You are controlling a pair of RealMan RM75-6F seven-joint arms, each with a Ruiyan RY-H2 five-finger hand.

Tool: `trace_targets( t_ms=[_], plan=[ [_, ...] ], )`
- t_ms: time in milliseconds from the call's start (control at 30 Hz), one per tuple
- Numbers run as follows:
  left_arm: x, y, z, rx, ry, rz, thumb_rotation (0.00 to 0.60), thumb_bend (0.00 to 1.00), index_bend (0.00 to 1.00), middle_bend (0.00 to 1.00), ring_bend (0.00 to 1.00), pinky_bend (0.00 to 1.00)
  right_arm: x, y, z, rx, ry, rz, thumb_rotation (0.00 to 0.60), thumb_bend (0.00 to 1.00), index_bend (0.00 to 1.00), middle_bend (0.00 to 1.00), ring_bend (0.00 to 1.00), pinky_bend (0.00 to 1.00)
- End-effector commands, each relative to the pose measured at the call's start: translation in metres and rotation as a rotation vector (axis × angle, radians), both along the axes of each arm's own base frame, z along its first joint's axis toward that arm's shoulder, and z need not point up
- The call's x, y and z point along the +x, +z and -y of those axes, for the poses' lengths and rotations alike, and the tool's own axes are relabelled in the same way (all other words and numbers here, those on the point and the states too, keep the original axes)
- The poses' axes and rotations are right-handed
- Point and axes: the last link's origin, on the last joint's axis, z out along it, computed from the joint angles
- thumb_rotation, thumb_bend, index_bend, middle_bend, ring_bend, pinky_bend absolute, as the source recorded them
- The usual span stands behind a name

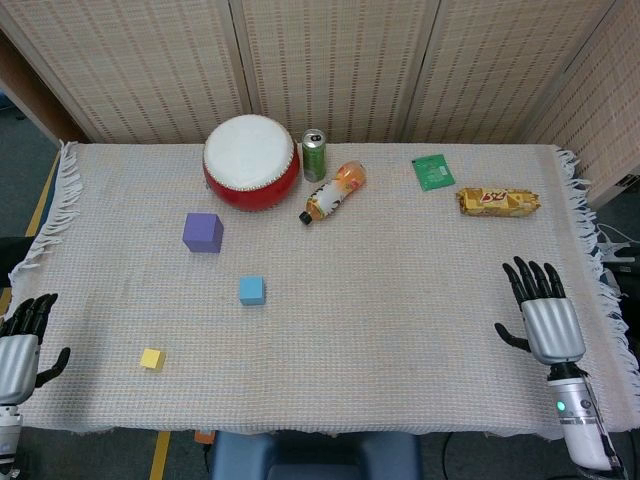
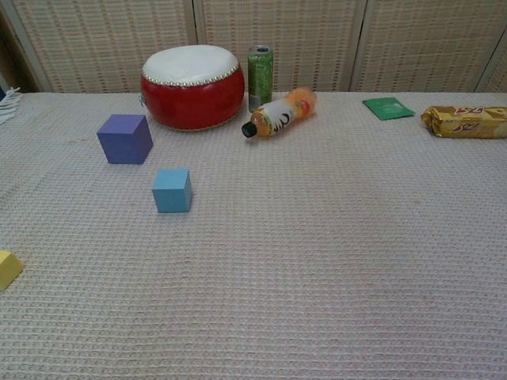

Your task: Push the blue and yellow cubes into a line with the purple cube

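A purple cube (image 1: 203,232) (image 2: 125,138) stands on the cloth left of centre. Nearer and to its right sits a smaller blue cube (image 1: 252,290) (image 2: 172,190). A small yellow cube (image 1: 152,359) (image 2: 8,268) lies near the front left, cut by the chest view's edge. My left hand (image 1: 20,345) hovers at the table's front left corner, fingers apart, holding nothing, well left of the yellow cube. My right hand (image 1: 545,312) hovers level at the front right, fingers spread and empty. The chest view shows neither hand.
At the back stand a red drum with a white top (image 1: 251,162) (image 2: 192,85), a green can (image 1: 314,155) (image 2: 260,75) and a lying orange bottle (image 1: 334,191) (image 2: 280,113). A green packet (image 1: 433,172) (image 2: 388,108) and a yellow snack bar (image 1: 498,201) (image 2: 467,121) lie back right.
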Motion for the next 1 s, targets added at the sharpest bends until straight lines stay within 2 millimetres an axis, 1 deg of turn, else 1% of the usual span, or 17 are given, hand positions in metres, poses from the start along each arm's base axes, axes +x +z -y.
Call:
trace_targets(
  t_ms=[33,133,167,233,267,300,333,367,400,433,467,500,533,600,700,900,1000],
  plan=[
    [0.008,-0.003,-0.004,-0.028,-0.017,-0.033,0.6,0.35,0.0,0.08,0.06,0.23,0.001,0.001,-0.003,0.002,-0.002,0.002,0.475,0.0,0.0,0.0,0.0,0.0],
    [0.016,-0.01,-0.013,-0.033,-0.051,-0.018,0.6,0.35,0.0,0.08,0.07,0.29,0.003,0.003,-0.007,-0.008,0.014,0.001,0.474,0.0,0.0,0.0,0.0,0.0],
    [0.022,-0.013,-0.019,-0.032,-0.071,-0.02,0.6,0.35,0.0,0.1,0.09,0.33,0.005,0.004,-0.008,-0.016,0.023,0.01,0.474,0.0,0.0,0.0,0.0,0.0],
    [0.035,-0.019,-0.029,-0.039,-0.109,-0.059,0.6,0.35,0.0,0.17,0.19,0.47,0.007,0.006,-0.01,-0.029,0.037,0.017,0.474,0.0,0.0,0.0,0.0,0.0],
    [0.044,-0.023,-0.035,-0.043,-0.132,-0.082,0.6,0.35,0.0,0.25,0.27,0.57,0.007,0.006,-0.01,-0.034,0.043,0.017,0.474,0.0,0.0,0.0,0.0,0.0],
    [0.057,-0.029,-0.042,-0.055,-0.169,-0.088,0.6,0.35,0.0,0.34,0.37,0.67,0.007,0.007,-0.011,-0.036,0.045,0.016,0.474,0.0,0.0,0.0,0.0,0.0],
    [0.068,-0.035,-0.049,-0.073,-0.201,-0.072,0.6,0.35,0.0,0.41,0.45,0.73,0.007,0.007,-0.011,-0.035,0.044,0.017,0.474,0.0,0.0,0.0,0.0,0.0],
    [0.08,-0.042,-0.057,-0.113,-0.231,-0.043,0.6,0.35,0.0,0.53,0.6,0.83,0.007,0.007,-0.01,-0.033,0.04,0.021,0.473,0.0,0.0,0.0,0.0,0.0],
    [0.087,-0.048,-0.064,-0.157,-0.234,-0.02,0.6,0.35,0.0,0.59,0.68,0.88,0.006,0.007,-0.01,-0.032,0.036,0.025,0.474,0.0,0.0,0.0,0.0,0.0],
    [0.093,-0.053,-0.07,-0.198,-0.226,0.006,0.6,0.35,0.01,0.67,0.78,0.94,0.006,0.008,-0.009,-0.034,0.032,0.027,0.473,0.0,0.0,0.0,0.0,0.0],
    [0.099,-0.058,-0.077,-0.233,-0.215,0.035,0.6,0.35,0.02,0.75,0.86,0.98,0.006,0.009,-0.009,-0.036,0.026,0.029,0.472,0.0,0.0,0.0,0.0,0.0],
    [0.107,-0.065,-0.086,-0.267,-0.203,0.051,0.6,0.35,0.04,0.81,0.92,1.0,0.006,0.011,-0.009,-0.039,0.023,0.034,0.473,0.0,0.0,0.0,0.0,0.0],
    [0.111,-0.07,-0.092,-0.284,-0.197,0.047,0.6,0.35,0.06,0.86,0.96,1.0,0.006,0.012,-0.009,-0.042,0.022,0.036,0.473,0.0,0.0,0.0,0.0,0.0],
    [0.123,-0.085,-0.102,-0.296,-0.183,0.045,0.6,0.35,0.11,0.94,1.0,1.0,0.006,0.015,-0.009,-0.05,0.02,0.034,0.472,0.0,0.0,0.0,0.0,0.0],
    [0.136,-0.107,-0.113,-0.315,-0.162,0.023,0.6,0.34,0.14,0.98,1.0,1.0,0.006,0.016,-0.009,-0.047,0.015,0.053,0.473,0.0,0.0,0.0,0.0,0.0],
    [0.154,-0.137,-0.129,-0.337,-0.11,-0.006,0.6,0.35,0.15,1.0,1.0,1.0,0.004,0.017,-0.008,-0.031,-0.001,0.056,0.472,0.0,0.0,0.0,0.0,0.0],
    [0.161,-0.146,-0.135,-0.334,-0.11,-0.029,0.6,0.34,0.14,1.0,1.0,1.0,0.004,0.016,-0.009,-0.021,-0.005,0.055,0.472,0.0,0.0,0.0,0.0,0.0]
  ],
)
